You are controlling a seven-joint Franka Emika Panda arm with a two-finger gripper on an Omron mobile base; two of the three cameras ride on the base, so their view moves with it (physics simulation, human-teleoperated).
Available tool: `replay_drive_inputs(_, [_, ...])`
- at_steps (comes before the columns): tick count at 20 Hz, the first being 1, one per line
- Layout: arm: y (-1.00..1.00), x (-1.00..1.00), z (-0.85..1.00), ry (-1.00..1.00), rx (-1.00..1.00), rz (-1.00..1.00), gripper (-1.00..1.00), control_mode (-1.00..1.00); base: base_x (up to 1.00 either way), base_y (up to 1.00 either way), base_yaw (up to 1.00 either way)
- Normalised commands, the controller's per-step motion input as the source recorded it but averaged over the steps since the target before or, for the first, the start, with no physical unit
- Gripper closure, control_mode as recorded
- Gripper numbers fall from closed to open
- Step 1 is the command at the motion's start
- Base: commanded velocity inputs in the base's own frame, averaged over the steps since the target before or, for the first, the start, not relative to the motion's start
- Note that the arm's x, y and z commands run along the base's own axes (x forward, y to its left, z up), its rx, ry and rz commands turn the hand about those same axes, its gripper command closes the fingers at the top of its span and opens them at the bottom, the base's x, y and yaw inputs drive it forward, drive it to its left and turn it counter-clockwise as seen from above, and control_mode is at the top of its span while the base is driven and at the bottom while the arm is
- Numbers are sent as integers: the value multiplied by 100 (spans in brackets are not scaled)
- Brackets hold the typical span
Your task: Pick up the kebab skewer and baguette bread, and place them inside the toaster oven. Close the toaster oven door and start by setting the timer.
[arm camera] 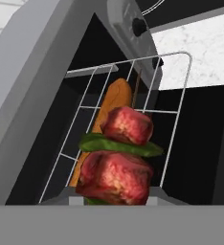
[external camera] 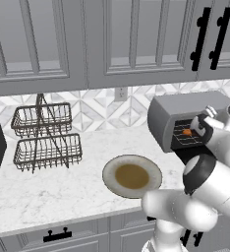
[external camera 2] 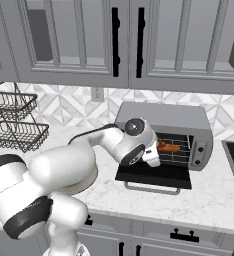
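You had the gripper (external camera 2: 153,156) at the mouth of the toaster oven (external camera 2: 165,118), jaws drawn narrow around the kebab skewer (arm camera: 117,158), which filled the near part of the hand view: red meat chunks with a green slice between them. Its stick ran straight ahead from the fingers into the cavity, along the wire rack (arm camera: 173,95). The baguette bread (arm camera: 111,103) already lay on that rack, just beside and behind the skewer, its long axis roughly parallel. The toaster oven door (external camera 2: 154,175) hung open and flat below your hand. Judging from this, the skewer only needed setting down beside the loaf
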Motion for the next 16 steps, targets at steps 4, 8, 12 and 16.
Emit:
replay_drive_inputs(4, [0,9,-5,9,0,0,100,-100,0,0,0])
replay_drive_inputs(8, [0,16,0,10,0,0,100,-100,0,0,0])
replay_drive_inputs(12, [0,27,-5,11,2,0,100,-100,0,0,0])
replay_drive_inputs(16, [0,29,-18,3,2,0,100,-100,0,0,0])
